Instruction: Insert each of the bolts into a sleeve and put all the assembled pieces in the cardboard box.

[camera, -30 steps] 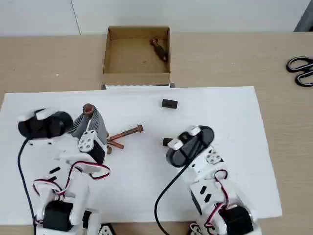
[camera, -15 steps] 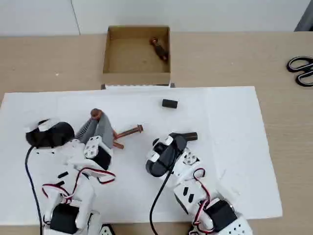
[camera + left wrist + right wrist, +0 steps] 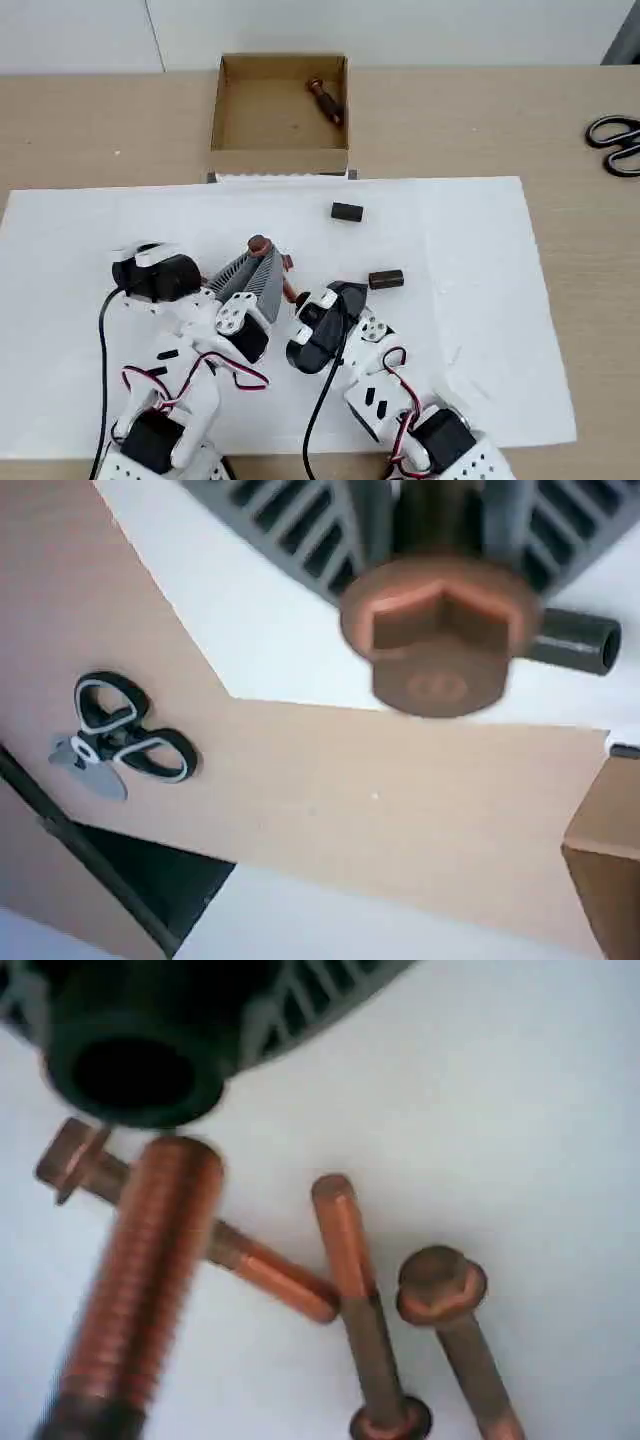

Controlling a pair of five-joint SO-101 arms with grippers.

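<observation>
My left gripper (image 3: pixel 260 258) is shut on a copper bolt (image 3: pixel 260 245), whose hex head (image 3: pixel 435 645) stands close before the left wrist camera between the grey fingers (image 3: pixel 290 520). My right gripper (image 3: pixel 303 300) is just to its right, shut on a black sleeve (image 3: pixel 135 1075). The held bolt's threaded shaft (image 3: pixel 130 1290) lies close beside the sleeve's open bore, apart from it. Three loose bolts (image 3: pixel 355 1290) lie on the white paper under the grippers. Two more sleeves (image 3: pixel 346 212) (image 3: pixel 386 280) rest on the paper. The cardboard box (image 3: pixel 228 110) at the back holds one assembled piece (image 3: pixel 325 100).
White paper (image 3: pixel 480 300) covers the near part of the wooden table. Black scissors (image 3: pixel 615 145) lie at the far right edge. In the left wrist view the scissors (image 3: pixel 125 740) and a box corner (image 3: pixel 605 870) appear beyond the bolt head.
Both arms have swung toward the middle. The left gripper carried its bolt to the right. The right gripper moved left with its sleeve, uncovering another sleeve on the paper.
</observation>
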